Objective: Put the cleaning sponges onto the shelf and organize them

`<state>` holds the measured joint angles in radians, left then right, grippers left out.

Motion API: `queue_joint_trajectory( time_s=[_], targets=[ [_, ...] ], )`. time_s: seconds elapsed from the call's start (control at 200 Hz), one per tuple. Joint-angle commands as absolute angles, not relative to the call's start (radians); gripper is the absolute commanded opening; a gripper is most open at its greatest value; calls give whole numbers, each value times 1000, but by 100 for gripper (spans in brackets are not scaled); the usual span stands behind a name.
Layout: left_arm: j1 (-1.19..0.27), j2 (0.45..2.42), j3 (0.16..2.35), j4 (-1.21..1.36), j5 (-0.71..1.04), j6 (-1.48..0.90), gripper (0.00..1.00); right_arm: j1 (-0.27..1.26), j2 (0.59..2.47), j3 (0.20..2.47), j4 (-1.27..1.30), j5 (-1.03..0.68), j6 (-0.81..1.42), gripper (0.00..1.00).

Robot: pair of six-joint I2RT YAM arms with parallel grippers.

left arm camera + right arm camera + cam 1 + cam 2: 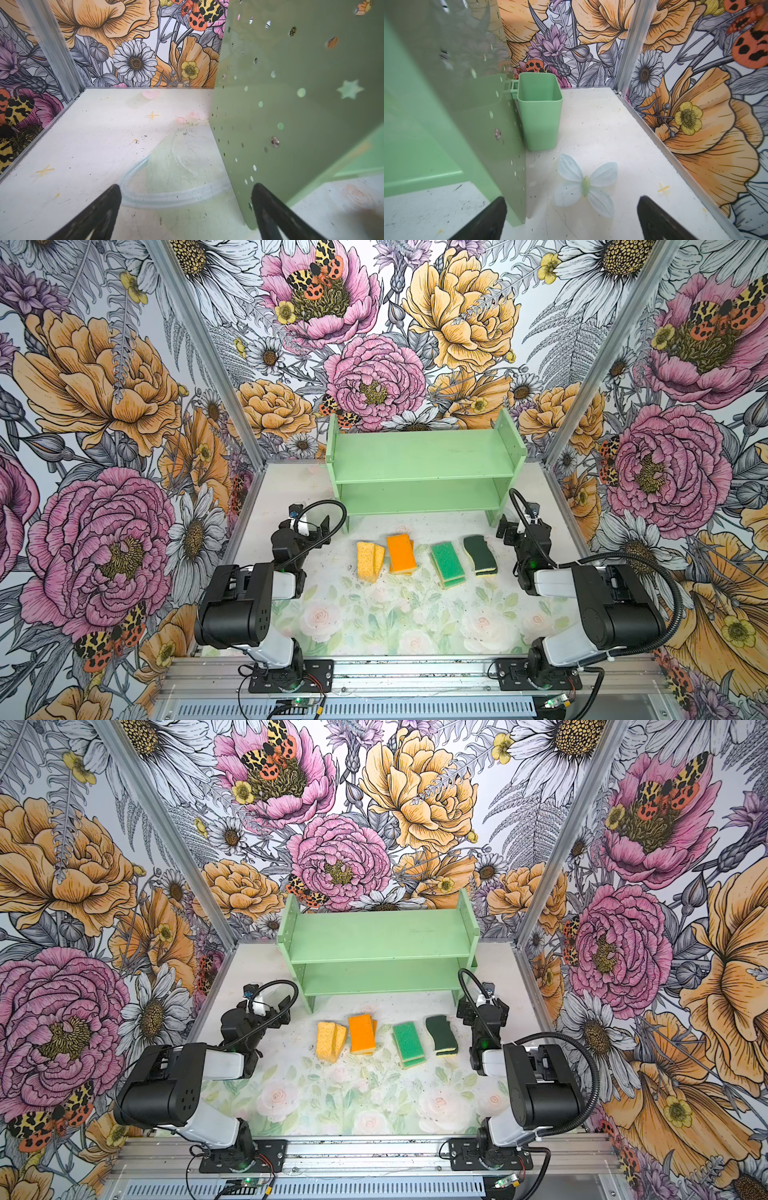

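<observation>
You see the sponges (401,558) only in both top views: four stacks in a row on the table (374,626), just in front of the shelf (419,466), running yellow, orange, green, dark green. The lower sponges show only edges, so the count in each stack is unclear. Each wrist view cuts the shelf to one blurred side panel. A cup (539,110) hangs on it in the right wrist view. The left gripper (311,526) and right gripper (521,526) are spread wide, grasping nothing.
</observation>
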<state>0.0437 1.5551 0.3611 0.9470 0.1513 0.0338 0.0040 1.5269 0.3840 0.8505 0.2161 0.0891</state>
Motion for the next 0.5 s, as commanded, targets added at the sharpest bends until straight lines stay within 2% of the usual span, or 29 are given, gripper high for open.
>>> queue_joint_trajectory(
  time_s=[0.0,0.31,0.425,0.495],
  targets=[
    [55,1554,364,973,176,43,99,0,1533,386,879,212,98,100],
    [58,1555,366,971,174,36,99,1,1534,386,879,212,97,100],
    [56,1554,376,949,54,-3,99,0,1533,385,879,212,98,100],
    [51,1553,376,948,38,-3,99,0,1534,387,879,212,97,100]
  ],
)
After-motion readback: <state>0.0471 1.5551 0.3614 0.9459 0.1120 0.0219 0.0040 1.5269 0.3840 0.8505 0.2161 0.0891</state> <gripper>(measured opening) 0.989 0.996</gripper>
